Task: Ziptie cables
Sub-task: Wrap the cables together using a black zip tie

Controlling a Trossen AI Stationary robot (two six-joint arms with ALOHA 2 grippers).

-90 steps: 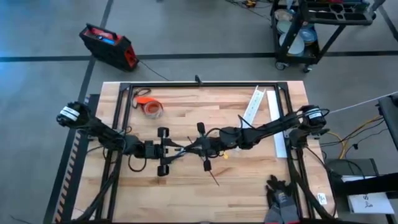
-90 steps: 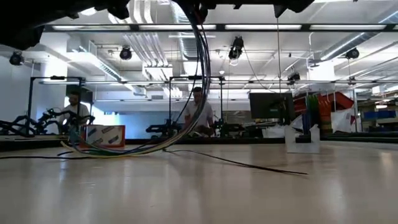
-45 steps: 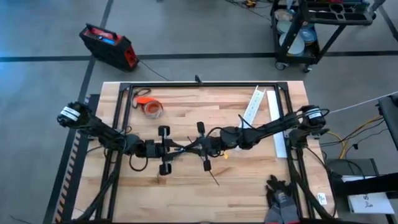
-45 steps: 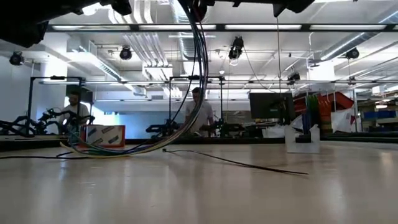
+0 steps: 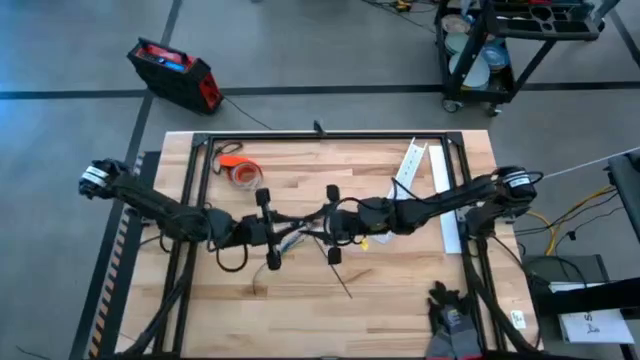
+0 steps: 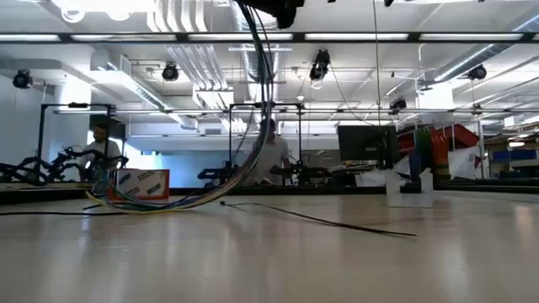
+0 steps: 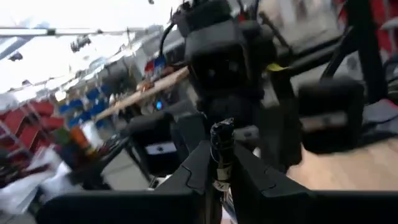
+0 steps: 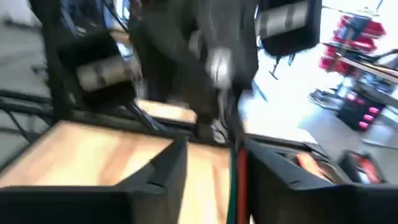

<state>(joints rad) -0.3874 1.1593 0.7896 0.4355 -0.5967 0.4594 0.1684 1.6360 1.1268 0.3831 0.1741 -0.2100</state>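
The cables [image 5: 298, 230], a bundle of green, blue and dark wires, hang between my two grippers over the table's middle. In the low view the bundle [image 6: 263, 93] drops from above, and its lower end [image 6: 143, 202] lies on the table. My left gripper [image 5: 270, 232] is shut on the cables from the left. My right gripper [image 5: 330, 224] is shut on them from the right. A thin dark strip, the ziptie [image 5: 343, 283], lies flat on the wood nearer the front edge and shows in the low view as the ziptie [image 6: 337, 223]. My left gripper pinches the bundle [image 7: 221, 163] between its two fingers, coming level from the table's left; the bundle stands across the fingers and sticks up past them. My right gripper has the wires [image 8: 237, 168] between its two fingers, coming from the table's right; motion blur hides the place of contact.
An orange tape roll [image 5: 243, 175] lies at the far left of the table. A long white slotted channel [image 5: 408, 168] lies at the far right. A black frame [image 5: 320, 140] runs around the table's far part. A small box [image 6: 139, 183] stands behind the cables' lower end.
Both grippers have risen with the cables and gone a little toward the far edge; they have left the top of the low view. The bundle's upper part has lifted, while its lower end stays on the table. The ziptie has stayed where it was.
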